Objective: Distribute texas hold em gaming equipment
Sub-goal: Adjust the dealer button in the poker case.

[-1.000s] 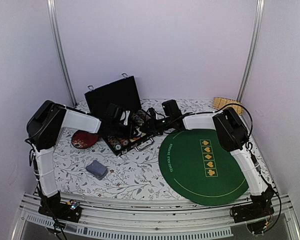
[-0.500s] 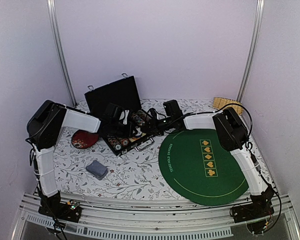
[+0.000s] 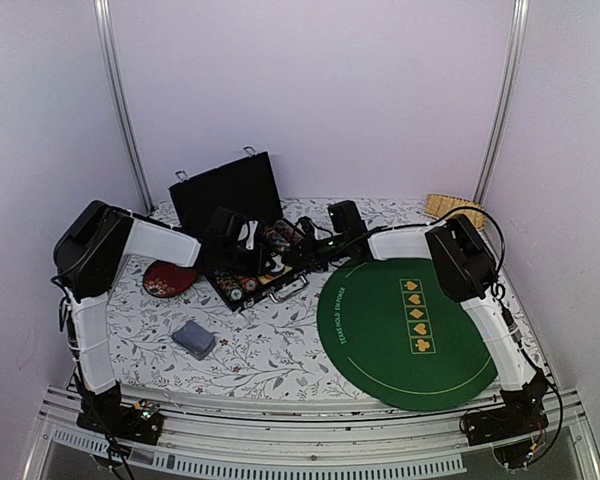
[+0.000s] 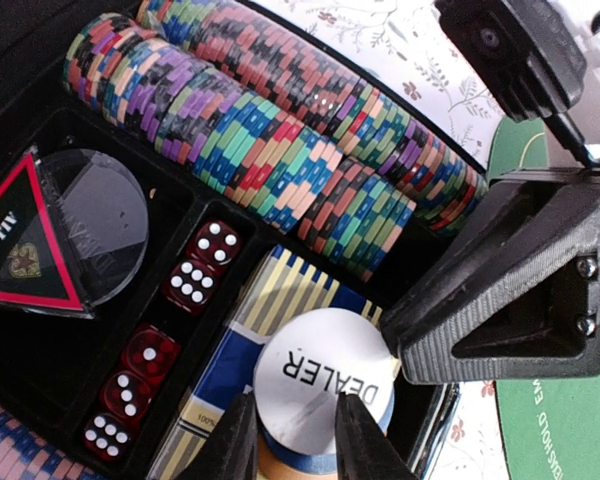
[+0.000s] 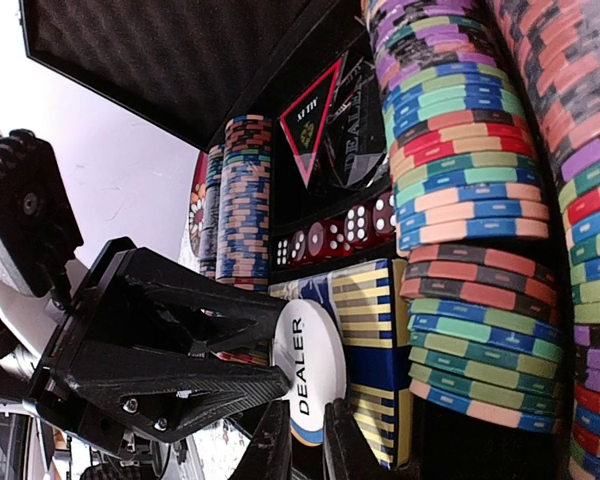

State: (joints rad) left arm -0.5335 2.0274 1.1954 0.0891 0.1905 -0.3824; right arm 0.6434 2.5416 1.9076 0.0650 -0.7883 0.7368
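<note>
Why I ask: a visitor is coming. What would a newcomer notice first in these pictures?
Rows of multicoloured striped poker chips fill the open black case at centre back. Both the left gripper and the right gripper sit at the white DEALER button inside it. A round green poker mat lies to the right.

Top view: chips (image 3: 242,288) in case (image 3: 228,192) too small to tell apart. Wrist views: disc stack (image 4: 320,385) cut off at bottom edge. Unclear whether left gripper (image 4: 292,445) or right gripper (image 5: 300,445) jaws clamp it.
</note>
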